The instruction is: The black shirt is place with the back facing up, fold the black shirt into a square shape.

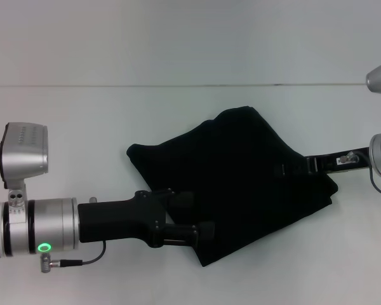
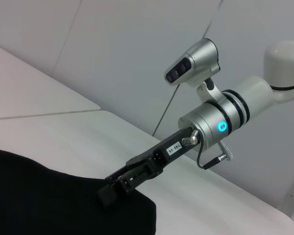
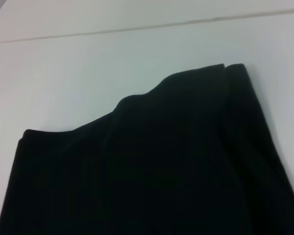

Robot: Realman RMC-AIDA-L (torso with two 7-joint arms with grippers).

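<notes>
On the white table [image 1: 82, 127] in front of me, the black shirt [image 1: 241, 184] lies near the middle, already gathered into a compact, skewed bundle rather than spread flat, its edges running at a slant to the table's far seam; from the right wrist view I see stacked layers at one corner, so I judge at least one fold is made and the square is not yet squared up. My left gripper [image 1: 189, 219] reaches in well above the table from the left side and sits at the bundle's near-left edge, its two fingers spread apart with the cloth's border just at or between them (black on black, so I cannot say whether fabric is actually caught). My right gripper [image 2: 116, 185] comes in from the opposite side, fingertips down on the shirt's right edge; the left wrist view shows them at the hem, though I cannot tell for sure whether they are pinching it. I read the two arms as set at opposite edges so the cloth can be drawn over and flattened together. Loose layers could slip.
</notes>
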